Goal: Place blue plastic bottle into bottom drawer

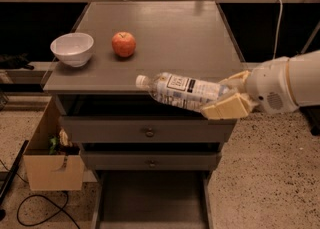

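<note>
- The grey cabinet top carries 2 things: a white bowl near its left edge and a red apple just right of the bowl, not touching it.
- The gripper is at the front right corner of the top. It is closed around the blue plastic bottle, which reaches across the front edge, cap to the left.
- The bottom drawer stands pulled out, low over the floor.
- The speckled floor carries a cardboard box left of the cabinet.

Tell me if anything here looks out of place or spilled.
Nothing spilled or damaged. Only the blue plastic bottle is unusual: it hangs sideways off the front edge of the cabinet, gripped at its base by the gripper at the picture's right. The bottom drawer stands open.
</note>
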